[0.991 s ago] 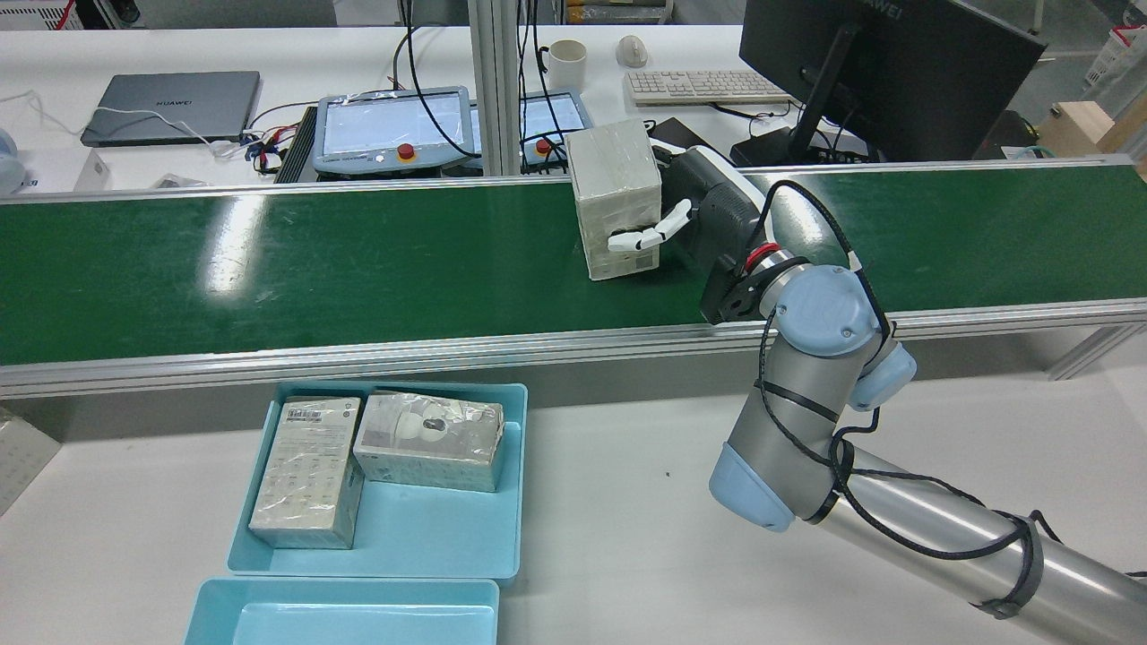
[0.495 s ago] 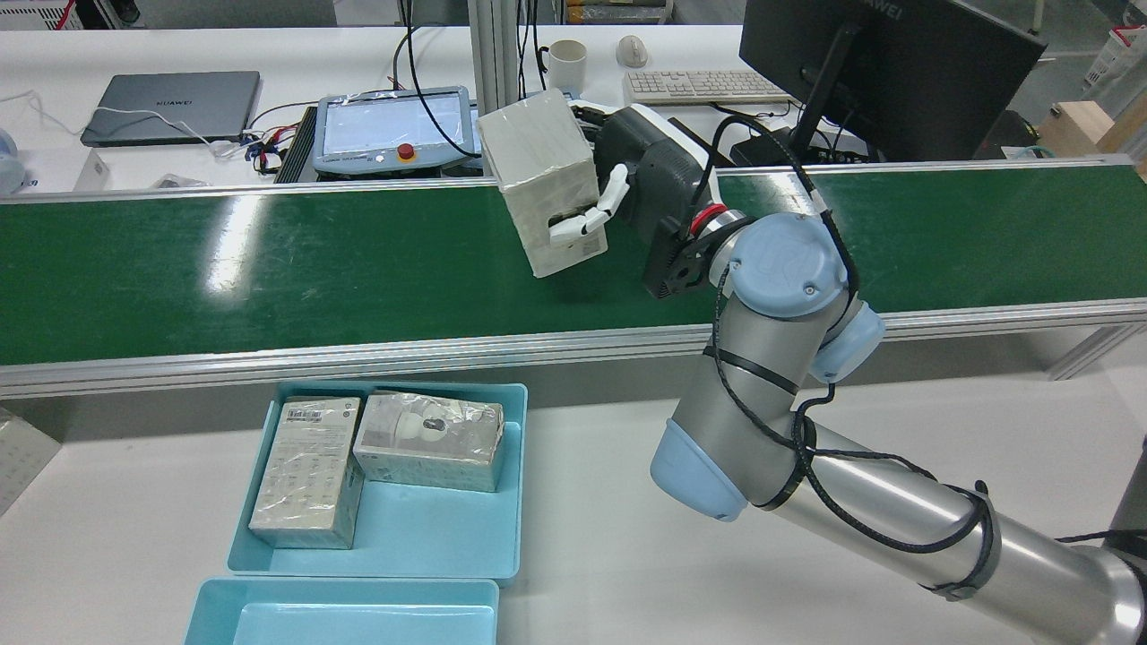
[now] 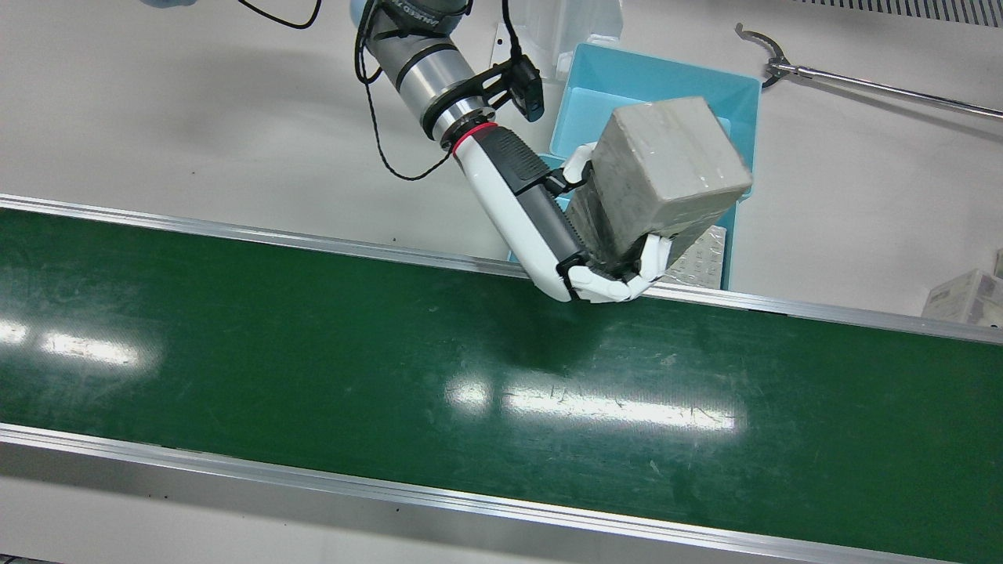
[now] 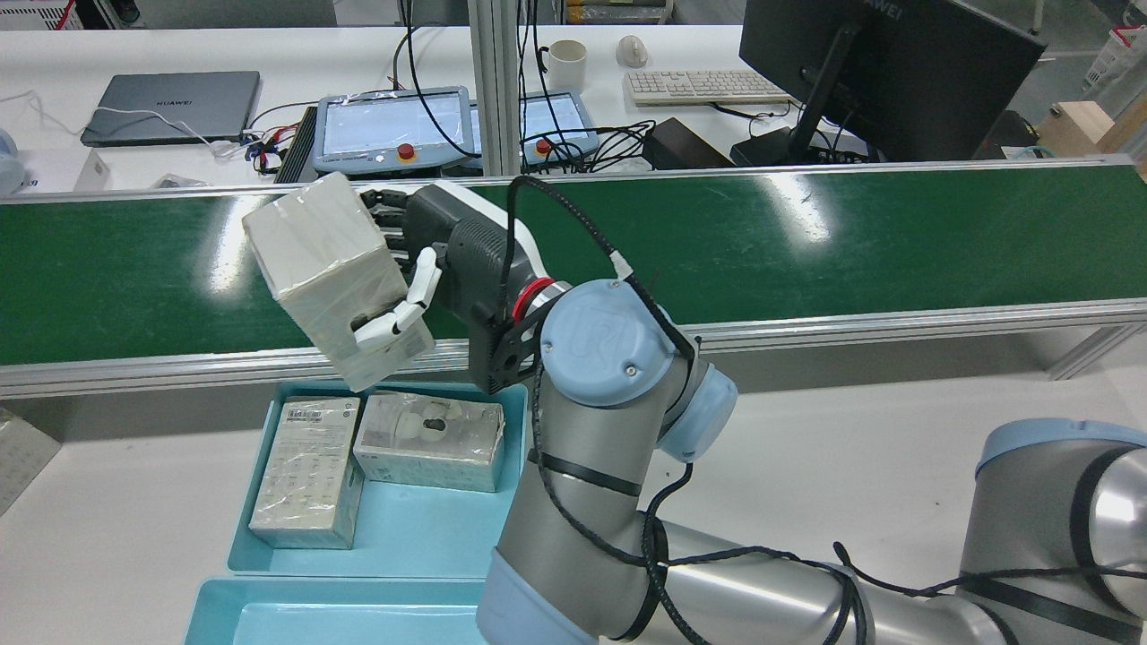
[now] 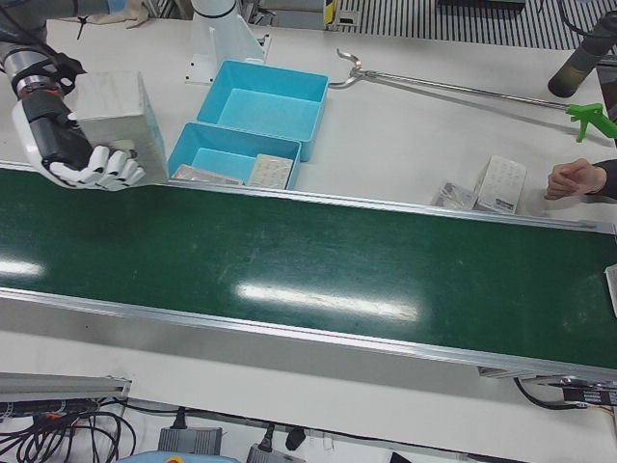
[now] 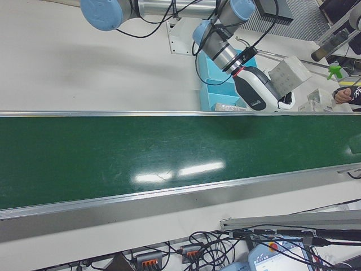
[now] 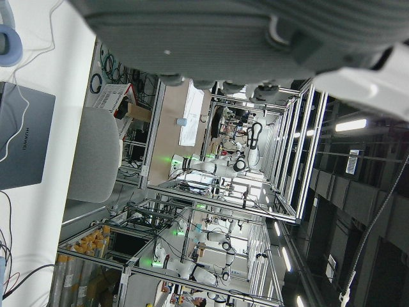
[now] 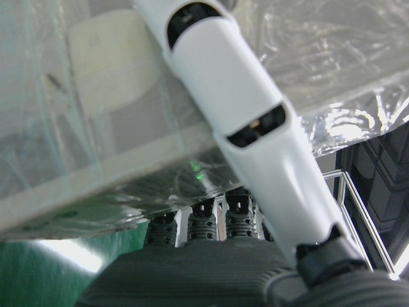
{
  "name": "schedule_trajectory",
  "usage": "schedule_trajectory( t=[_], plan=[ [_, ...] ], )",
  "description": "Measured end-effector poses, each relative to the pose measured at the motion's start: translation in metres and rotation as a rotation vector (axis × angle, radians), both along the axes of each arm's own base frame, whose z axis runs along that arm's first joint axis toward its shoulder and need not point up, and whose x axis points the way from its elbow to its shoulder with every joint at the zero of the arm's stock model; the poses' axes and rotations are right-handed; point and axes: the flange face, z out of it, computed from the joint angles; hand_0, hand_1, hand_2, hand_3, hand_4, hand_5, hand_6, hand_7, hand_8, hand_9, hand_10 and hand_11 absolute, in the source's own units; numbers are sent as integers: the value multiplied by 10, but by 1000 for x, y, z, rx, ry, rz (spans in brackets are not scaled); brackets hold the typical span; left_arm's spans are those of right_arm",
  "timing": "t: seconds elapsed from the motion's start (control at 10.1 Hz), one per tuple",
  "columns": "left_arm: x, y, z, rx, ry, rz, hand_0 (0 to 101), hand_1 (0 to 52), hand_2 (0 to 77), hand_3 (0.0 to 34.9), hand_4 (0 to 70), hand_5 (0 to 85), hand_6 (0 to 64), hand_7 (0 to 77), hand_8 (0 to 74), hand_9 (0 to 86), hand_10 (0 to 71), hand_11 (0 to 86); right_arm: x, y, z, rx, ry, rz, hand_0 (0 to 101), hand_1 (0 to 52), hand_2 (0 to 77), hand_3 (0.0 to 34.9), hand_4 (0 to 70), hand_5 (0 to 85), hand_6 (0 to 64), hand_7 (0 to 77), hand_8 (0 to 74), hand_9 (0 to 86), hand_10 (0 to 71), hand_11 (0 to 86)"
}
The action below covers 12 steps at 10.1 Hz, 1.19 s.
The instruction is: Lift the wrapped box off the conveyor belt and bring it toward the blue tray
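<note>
Holding the wrapped box pretty solidly with my right hand, fingers curled round its lower end and the palm a little off its side, so the pick part looks done as far as I can judge. In the close-up from that hand the plastic wrap sits right against the fingers. The box is clear of the conveyor belt, tilted, hanging over the belt's near rail and right at the far edge of the blue tray. That tray already has two wrapped boxes lying side by side in its far-left part, with bare floor nearer me. From the front view the box covers much of the tray, so what's left is probably just the last bit of the carry. A second blue tray sits just beside it, closer to me. My left hand shows up only in its own camera, and it's open. Beyond the belt there's a desk with teach pendants, a laptop and a monitor.
</note>
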Motion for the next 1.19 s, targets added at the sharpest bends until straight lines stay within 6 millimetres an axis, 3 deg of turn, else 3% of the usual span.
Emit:
schedule_trajectory(
  t=[0.3, 0.4, 0.5, 0.59, 0.69, 0.79, 0.89, 0.99, 1.09, 1.19],
  plan=[
    [0, 0, 0, 0, 0, 0, 0, 0, 11, 0, 0, 11, 5, 5, 5, 5, 5, 5, -41, 38, -25, -9, -13, -93, 588, 11, 327, 2, 322, 562, 420, 404, 491, 382, 415, 344],
    [0, 0, 0, 0, 0, 0, 0, 0, 11, 0, 0, 11, 5, 5, 5, 5, 5, 5, -51, 45, -21, -29, -16, -134, 588, 11, 327, 3, 322, 562, 425, 404, 491, 382, 415, 344],
    [0, 0, 0, 0, 0, 0, 0, 0, 11, 0, 0, 11, 5, 5, 5, 5, 5, 5, -60, 49, -15, -54, -17, -185, 507, 11, 327, 2, 316, 676, 436, 409, 551, 360, 415, 355],
    [0, 0, 0, 0, 0, 0, 0, 0, 11, 0, 0, 11, 5, 5, 5, 5, 5, 5, -70, 51, -9, -78, -17, -242, 507, 11, 327, 2, 316, 676, 436, 409, 551, 360, 415, 355],
    [0, 0, 0, 0, 0, 0, 0, 0, 11, 0, 0, 11, 5, 5, 5, 5, 5, 5, -78, 53, -8, -91, -18, -293, 586, 11, 327, 0, 305, 753, 398, 404, 529, 327, 355, 322],
    [0, 0, 0, 0, 0, 0, 0, 0, 11, 0, 0, 11, 5, 5, 5, 5, 5, 5, -82, 55, -11, -96, -21, -333, 658, 11, 327, 0, 175, 693, 267, 333, 485, 284, 245, 229],
    [0, 0, 0, 0, 0, 0, 0, 0, 5, 0, 0, 11, 5, 5, 5, 0, 5, 5, -85, 57, -15, -96, -25, -364, 658, 11, 327, 0, 175, 693, 267, 333, 398, 180, 158, 153],
    [0, 0, 0, 0, 0, 0, 0, 0, 11, 0, 0, 11, 5, 5, 5, 5, 5, 5, -87, 59, -18, -97, -29, -390, 658, 11, 327, 0, 175, 693, 267, 333, 398, 180, 158, 153],
    [0, 0, 0, 0, 0, 0, 0, 0, 5, 0, 0, 11, 5, 5, 5, 5, 5, 5, -88, 60, -21, -96, -33, -410, 590, 300, 251, 0, 175, 333, 65, 153, 185, 11, 0, 16],
    [0, 0, 0, 0, 0, 0, 0, 0, 11, 0, 0, 11, 5, 5, 5, 5, 5, 5, -88, 61, -25, -92, -44, -429, 592, 207, 158, 0, 164, 55, 87, 147, 0, 22, 0, 11]
  ],
)
